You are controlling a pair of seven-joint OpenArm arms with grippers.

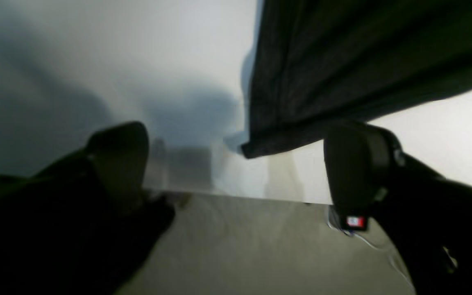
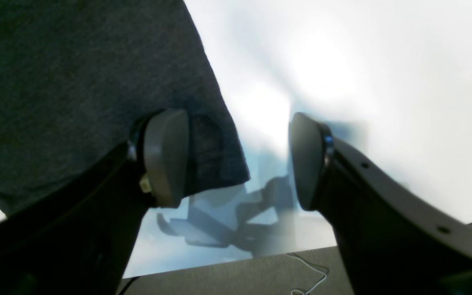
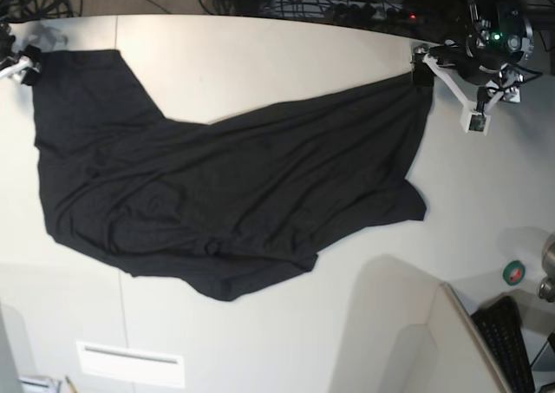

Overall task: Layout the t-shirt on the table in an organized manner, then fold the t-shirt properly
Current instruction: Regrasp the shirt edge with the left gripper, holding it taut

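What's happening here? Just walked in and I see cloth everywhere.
A two-armed robot is laying out a black t-shirt on the table before folding it. The shirt lies spread but wrinkled. The left tool and right tool are both open at opposite far corners, holding nothing.

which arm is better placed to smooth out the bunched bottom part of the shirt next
Probably the right. The t-shirt bunches toward the lower middle of the table. The right gripper sits open at the corner above the lower-hanging side. The left gripper, also open, is at the opposite corner, farther from the folds.
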